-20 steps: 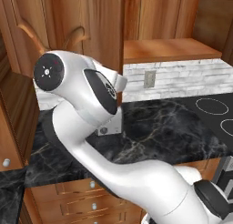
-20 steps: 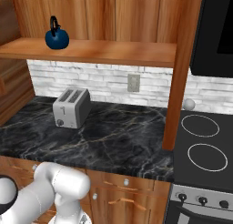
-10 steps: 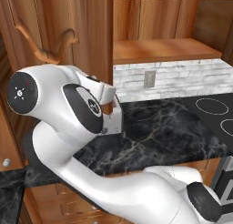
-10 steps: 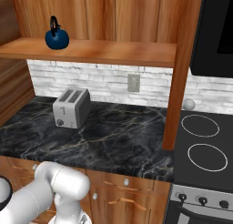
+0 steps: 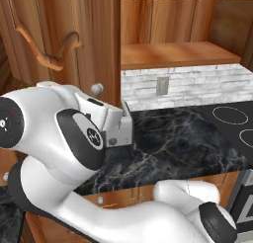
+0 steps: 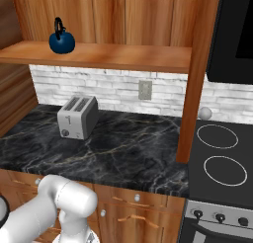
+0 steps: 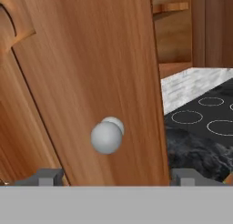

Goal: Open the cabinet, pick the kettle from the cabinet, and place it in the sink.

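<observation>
The cabinet's left door (image 5: pixel 74 44) stands swung open toward me, its round silver knob (image 7: pixel 107 136) close in front of the hand. My gripper (image 7: pixel 116 177) is open, its fingertips (image 7: pixel 45 176) wide apart on either side of the knob and touching nothing. In the left base view the hand (image 5: pixel 116 128) sits just below the knob (image 5: pixel 97 88) at the door's edge. The dark-blue kettle (image 6: pixel 62 39) stands upright on the left of the cabinet's shelf (image 6: pixel 128 54), far from the gripper. The sink is out of view.
A silver toaster (image 6: pixel 78 117) stands on the black marble counter (image 6: pixel 133 148) under the shelf. The right cabinet door (image 6: pixel 197 74) stands edge-on beside a stove (image 6: pixel 220 153). Drawer fronts with small knobs (image 6: pixel 137 198) run below the counter.
The jaws have opened wide and let go of the knob. The door has swung a little further open, and the arm has shifted left and closer to the left base camera.
</observation>
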